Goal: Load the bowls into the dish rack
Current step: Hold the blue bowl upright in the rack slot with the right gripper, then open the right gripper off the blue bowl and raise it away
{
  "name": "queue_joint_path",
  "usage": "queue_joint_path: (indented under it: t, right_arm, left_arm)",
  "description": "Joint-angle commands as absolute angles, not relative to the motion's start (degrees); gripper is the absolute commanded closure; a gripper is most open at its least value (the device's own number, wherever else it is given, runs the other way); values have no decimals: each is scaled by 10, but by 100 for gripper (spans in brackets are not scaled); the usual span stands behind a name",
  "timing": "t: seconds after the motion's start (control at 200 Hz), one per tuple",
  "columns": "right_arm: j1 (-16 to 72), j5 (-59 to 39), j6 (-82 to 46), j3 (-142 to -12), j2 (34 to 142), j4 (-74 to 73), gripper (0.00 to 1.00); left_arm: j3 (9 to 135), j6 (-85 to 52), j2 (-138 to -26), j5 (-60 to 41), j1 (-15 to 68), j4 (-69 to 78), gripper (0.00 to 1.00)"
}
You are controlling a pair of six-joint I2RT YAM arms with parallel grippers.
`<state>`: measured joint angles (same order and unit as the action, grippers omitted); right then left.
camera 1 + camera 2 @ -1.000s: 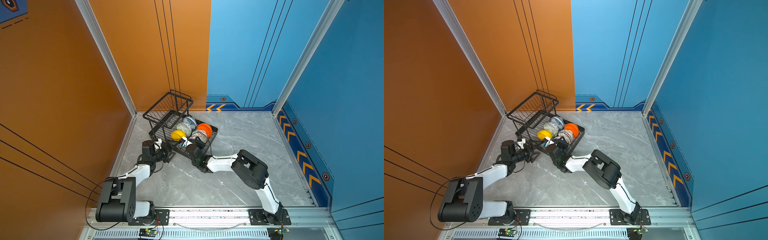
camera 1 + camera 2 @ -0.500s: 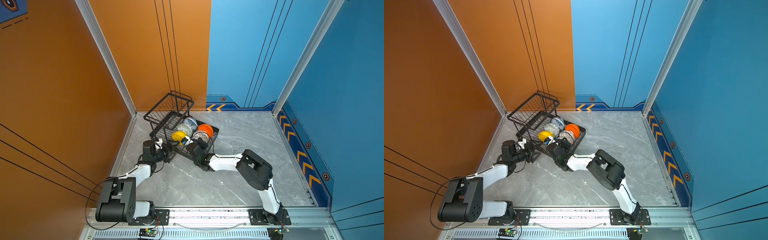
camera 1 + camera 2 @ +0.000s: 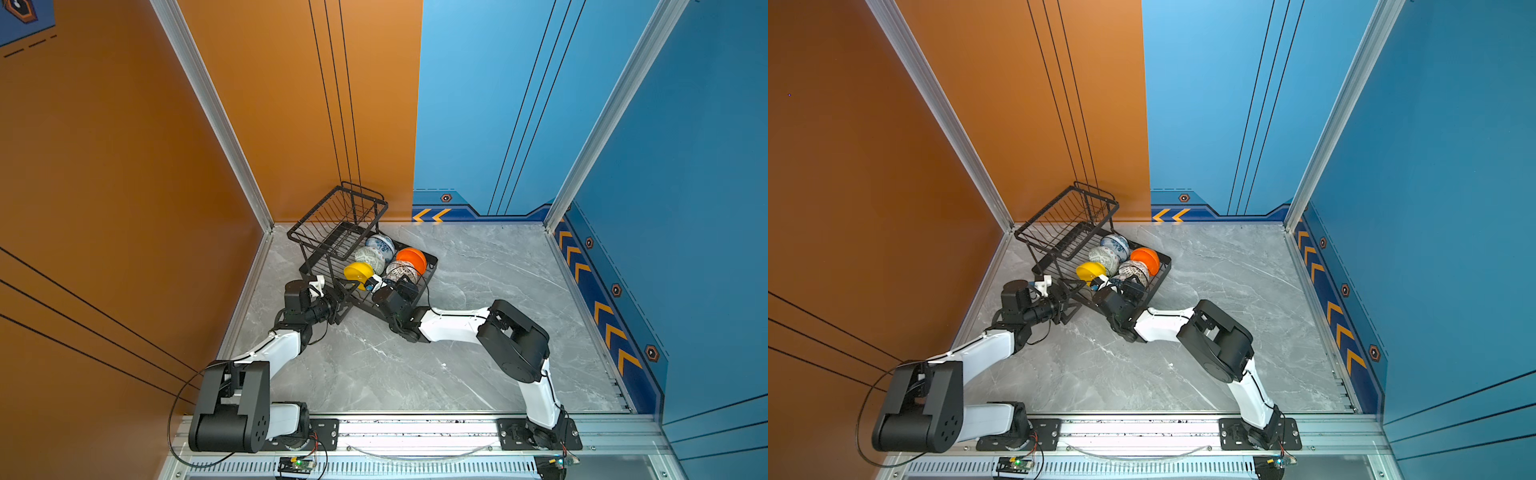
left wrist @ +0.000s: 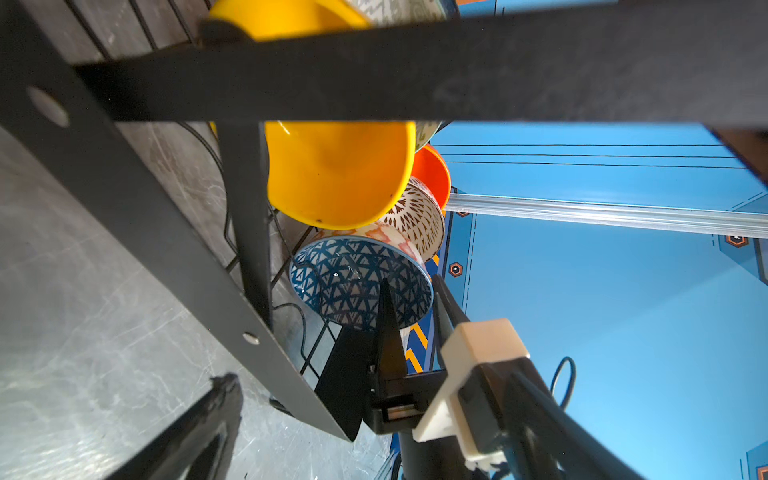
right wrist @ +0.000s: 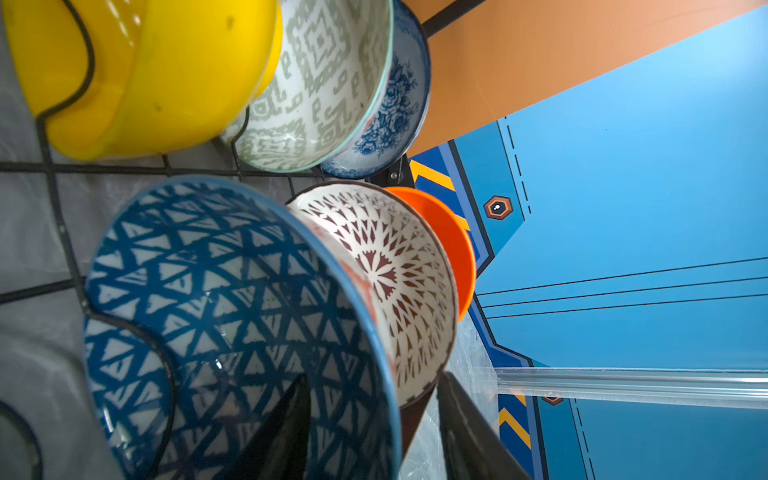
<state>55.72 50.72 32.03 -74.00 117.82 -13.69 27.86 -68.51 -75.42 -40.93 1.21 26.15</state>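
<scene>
Top view: dish rack [image 3: 432, 274] on desk [image 3: 478, 353], bowls [image 3: 411, 258] on edge in its lower tray; left gripper [image 3: 340, 301] at rack's corner. Left wrist: its jaws spread wide at the frame. Right wrist: right gripper [image 5: 374, 378] parted, straddling blue triangle-patterned bowl [image 5: 228, 311] rim, unclamped.

The right pincer [image 5: 374, 376] has opened, seemingly releasing the blue triangle bowl [image 5: 232, 299].
</scene>
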Motion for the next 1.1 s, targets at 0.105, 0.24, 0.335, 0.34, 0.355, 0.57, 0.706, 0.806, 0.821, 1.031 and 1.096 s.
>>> queue_joint_path:
  t: [0.105,0.24,0.335,0.34,0.355,0.57,0.706,0.806,0.821,1.031,1.096]
  right_arm:
    - [557,499,301,-739,1133,-119,35]
    - [556,493,293,-732,1111,-117,21]
    - [555,485,282,-725,1087,-113,12]
    - [555,485,281,-724,1085,-113,11]
    - [555,483,279,-724,1081,-112,9]
    - [535,440,200,-705,999,-62,0]
    - [497,415,134,-683,934,-27,0]
    - [457,400,80,-663,890,-2,0]
    - [450,398,73,-659,883,2,0]
    - [303,354,-90,-622,816,86,0]
    - [257,338,-142,-590,791,84,0]
  left_arm:
    - [272,-686,-738,-403,17,264,2]
    - [268,-684,-730,-401,17,264,2]
    - [264,-674,-723,-396,16,250,2]
    - [263,-672,-722,-395,16,248,2]
    - [263,-669,-722,-394,16,244,2]
    - [264,-595,-667,-345,15,132,2]
    - [291,-516,-599,-277,17,-1,2]
    - [314,-462,-549,-214,15,-84,2]
    - [319,-453,-542,-203,14,-95,2]
    - [352,-382,-468,-22,-21,-197,2]
    - [342,-378,-456,49,-33,-181,2]
